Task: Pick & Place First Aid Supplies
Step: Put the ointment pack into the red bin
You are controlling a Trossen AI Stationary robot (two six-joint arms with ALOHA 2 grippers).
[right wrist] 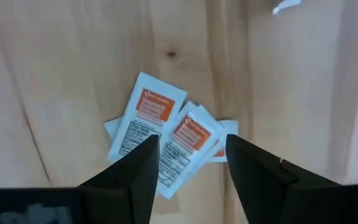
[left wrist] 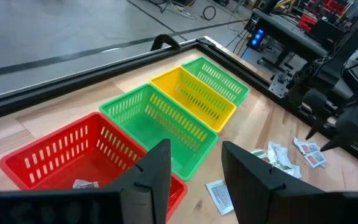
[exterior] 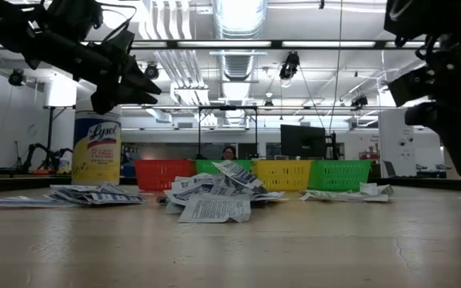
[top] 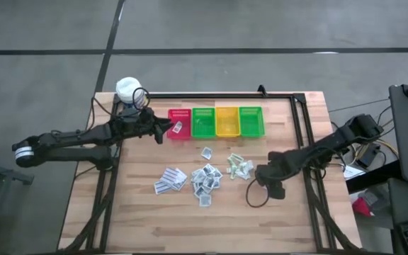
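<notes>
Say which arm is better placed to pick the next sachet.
Probably the right: the right gripper hangs open above orange-printed sachets on the table. The left gripper is open, empty, over the red bin.

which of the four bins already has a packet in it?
The red bin, leftmost in the row beside the left gripper: one white packet lies inside. The two green bins and the yellow one look empty.
</notes>
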